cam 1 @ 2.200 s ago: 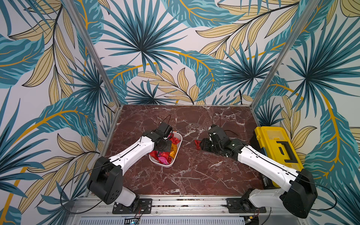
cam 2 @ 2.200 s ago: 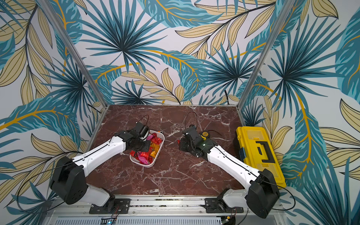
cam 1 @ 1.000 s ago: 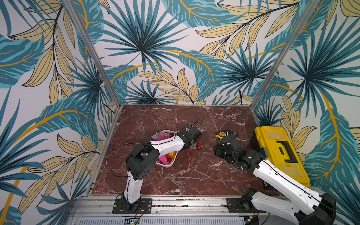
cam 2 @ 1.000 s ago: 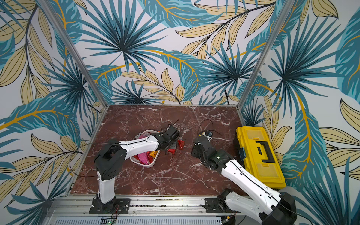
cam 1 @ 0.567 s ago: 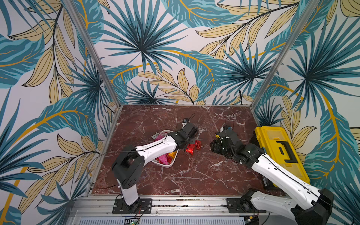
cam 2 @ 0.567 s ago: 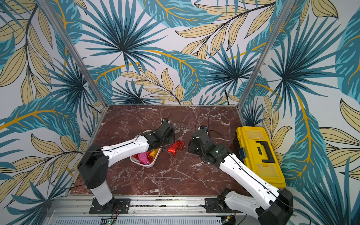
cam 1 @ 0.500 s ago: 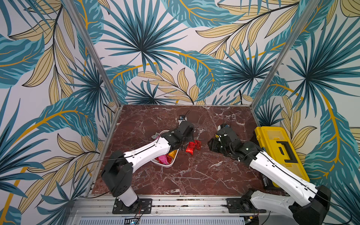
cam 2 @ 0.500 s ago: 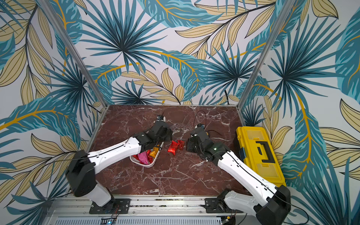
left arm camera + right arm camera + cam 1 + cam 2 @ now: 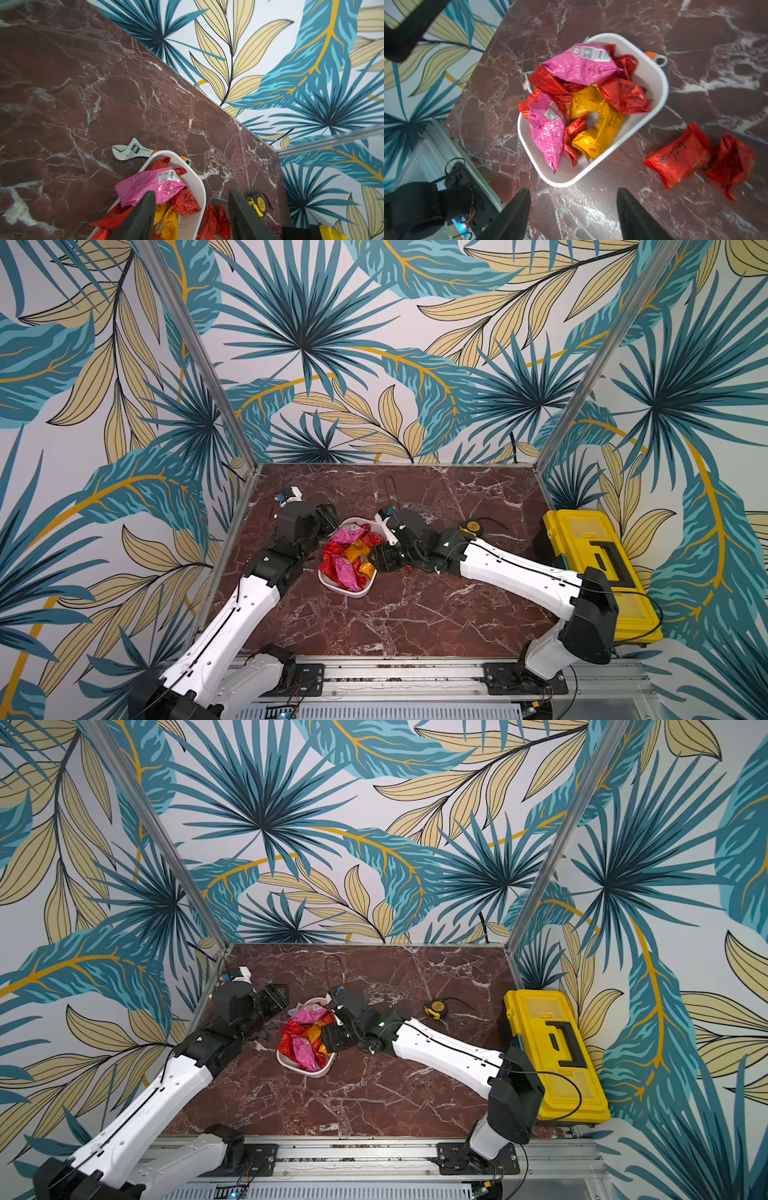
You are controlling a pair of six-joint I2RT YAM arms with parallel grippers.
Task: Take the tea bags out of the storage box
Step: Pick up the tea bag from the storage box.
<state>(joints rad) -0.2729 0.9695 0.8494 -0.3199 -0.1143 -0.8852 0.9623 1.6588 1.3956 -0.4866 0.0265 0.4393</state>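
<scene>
Both stood wide and empty: my left pincer (image 9: 191, 193) at the edge of the storage box (image 9: 661, 89), my right pincer (image 9: 573, 190) above bare desk (image 9: 695, 31) just beside it. Most tea bags (image 9: 591, 99) lay heaped in the box, with two red sachets (image 9: 679, 155) out on the desk. I judged the foil light, crinkly and slippery, best pinched across a puffed middle or crimped end, taking the top pink sachet (image 9: 579, 64) first.

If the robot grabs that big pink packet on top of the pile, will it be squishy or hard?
Probably squishy: the pink tea bag looks puffy and its foil is crinkled, so it should dent. Likely light too, since it perches on the red tea bags without sinking in. Its shiny foil may slip.
</scene>
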